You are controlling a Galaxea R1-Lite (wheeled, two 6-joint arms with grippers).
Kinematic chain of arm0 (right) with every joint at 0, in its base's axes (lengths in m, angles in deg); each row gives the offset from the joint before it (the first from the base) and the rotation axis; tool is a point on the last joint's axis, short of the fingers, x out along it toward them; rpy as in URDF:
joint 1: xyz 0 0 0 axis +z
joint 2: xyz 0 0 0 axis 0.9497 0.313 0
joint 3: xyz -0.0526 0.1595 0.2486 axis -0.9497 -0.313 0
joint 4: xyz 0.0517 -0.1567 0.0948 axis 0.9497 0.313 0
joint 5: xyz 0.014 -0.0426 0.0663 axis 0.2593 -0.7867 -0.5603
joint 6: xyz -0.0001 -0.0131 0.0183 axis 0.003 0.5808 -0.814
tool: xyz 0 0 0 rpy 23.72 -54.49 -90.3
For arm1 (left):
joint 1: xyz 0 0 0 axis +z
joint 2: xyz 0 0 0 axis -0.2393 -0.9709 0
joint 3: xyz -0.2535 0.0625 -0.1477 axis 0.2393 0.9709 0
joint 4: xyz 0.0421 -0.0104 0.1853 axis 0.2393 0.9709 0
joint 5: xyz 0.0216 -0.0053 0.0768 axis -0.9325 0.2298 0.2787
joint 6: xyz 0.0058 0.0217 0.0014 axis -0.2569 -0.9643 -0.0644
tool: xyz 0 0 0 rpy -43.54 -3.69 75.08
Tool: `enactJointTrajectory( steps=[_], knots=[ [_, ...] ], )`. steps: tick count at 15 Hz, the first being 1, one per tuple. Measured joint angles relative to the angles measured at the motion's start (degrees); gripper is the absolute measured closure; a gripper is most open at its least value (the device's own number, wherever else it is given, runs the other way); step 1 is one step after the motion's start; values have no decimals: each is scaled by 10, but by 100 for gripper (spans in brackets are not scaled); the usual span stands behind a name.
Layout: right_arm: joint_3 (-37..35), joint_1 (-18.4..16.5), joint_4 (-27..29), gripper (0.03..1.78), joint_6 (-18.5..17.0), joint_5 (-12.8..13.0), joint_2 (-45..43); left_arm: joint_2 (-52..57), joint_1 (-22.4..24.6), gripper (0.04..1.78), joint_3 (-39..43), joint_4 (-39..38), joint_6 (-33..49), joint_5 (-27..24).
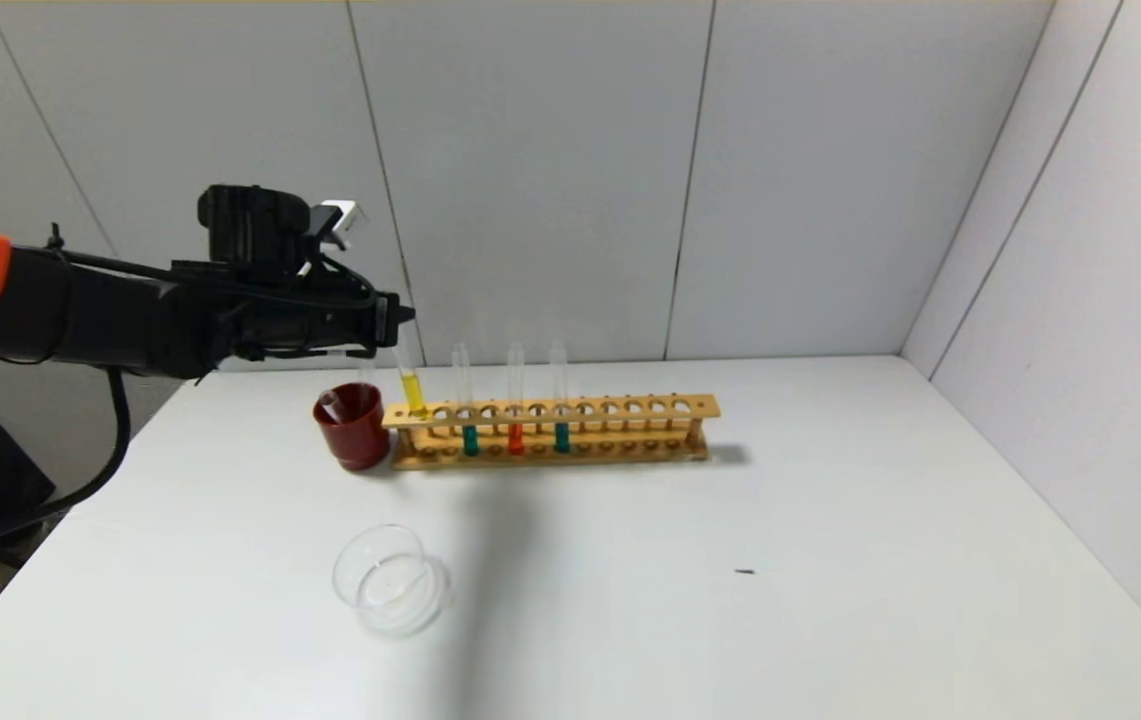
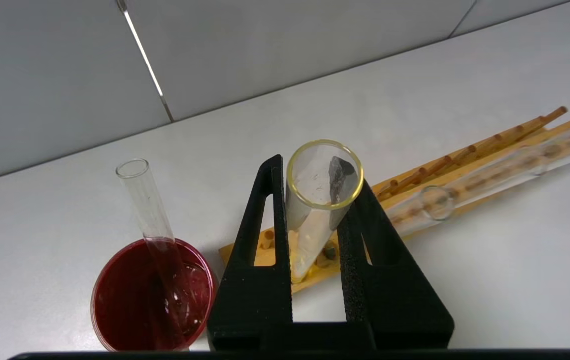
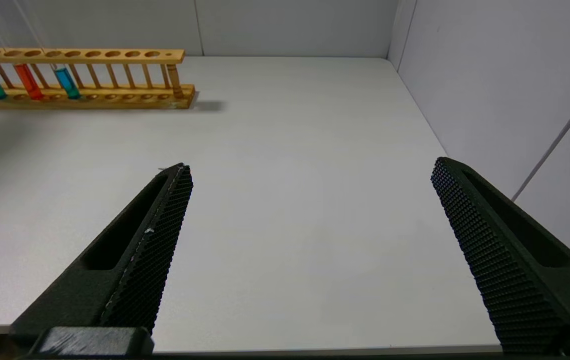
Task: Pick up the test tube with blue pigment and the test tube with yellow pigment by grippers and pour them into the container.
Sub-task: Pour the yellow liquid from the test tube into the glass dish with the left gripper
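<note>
Yellow tube point(image 2: 320, 200) sits clamped in the left gripper point(image 2: 314, 235) over the rack point(image 1: 550, 432); right gripper point(image 3: 309, 250) hangs wide open, empty.

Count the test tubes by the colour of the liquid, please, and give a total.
Yellow: 1, the test tube with yellow pigment, between the left gripper jaws
Teal: 2
Orange: 1
Empty: 1, in the red cup
Total: 5

A lab bench: wooden test-tube rack point(image 1: 550, 432) on a white table point(image 1: 830, 560).

The white table point(image 1: 830, 520) carries wooden rack point(image 1: 550, 432), red cup point(image 1: 353, 425), glass container point(image 1: 392, 580).
</note>
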Motion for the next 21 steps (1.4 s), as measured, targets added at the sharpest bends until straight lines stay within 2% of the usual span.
enactJointTrajectory(
  steps=[6,11,14,21],
  knots=[
    [0,0,0,6,0,0,0,62,1,150,-20,48,-2,0],
    [0,0,0,6,0,0,0,131,2,150,-2,89,-14,-1],
    [0,0,0,6,0,0,0,189,9,150,67,105,-67,-2],
    [0,0,0,6,0,0,0,318,37,150,250,107,-260,-4]
  ],
)
